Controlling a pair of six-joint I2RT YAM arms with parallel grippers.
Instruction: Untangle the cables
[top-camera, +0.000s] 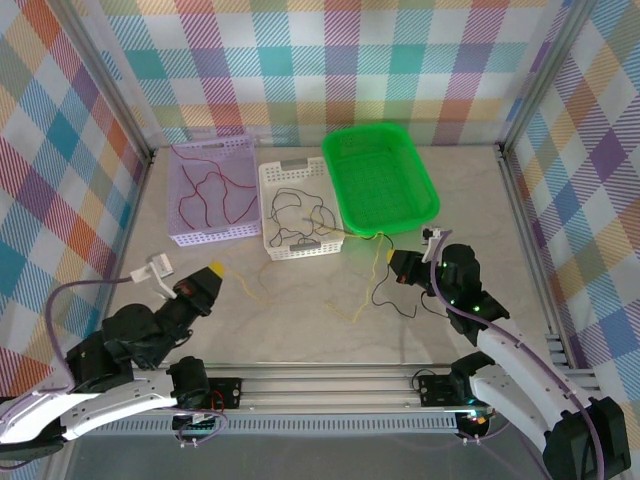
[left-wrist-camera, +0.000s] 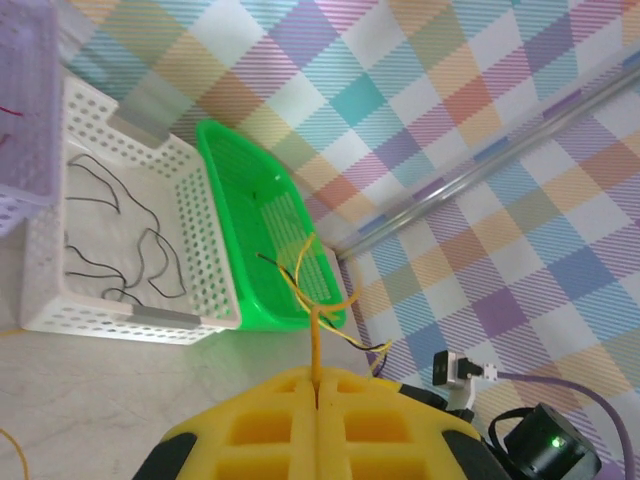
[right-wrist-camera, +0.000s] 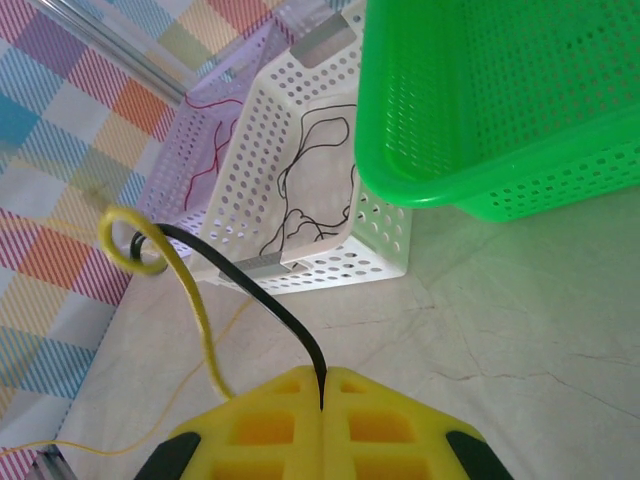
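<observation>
Top external view, nearest first: two grippers with blocky yellow pads. The left gripper (top-camera: 213, 270) is pinched together on a thin yellow cable (left-wrist-camera: 313, 340), and the right gripper (top-camera: 392, 262) is pinched together on a thin black cable (right-wrist-camera: 250, 290) with a yellow loop curling beside it. Between them, limp wires trail across the pale, marbled table (top-camera: 300, 330) toward the near corner where two baskets meet. Beyond stand three perforated plastic baskets in a row: a lilac basket (top-camera: 215, 142) holding squiggly red cables (top-camera: 200, 190), a white basket (top-camera: 265, 200) holding looping black cables (top-camera: 290, 205) whose strands are too fine to count, and a bright green basket (top-camera: 380, 180) at the right.
</observation>
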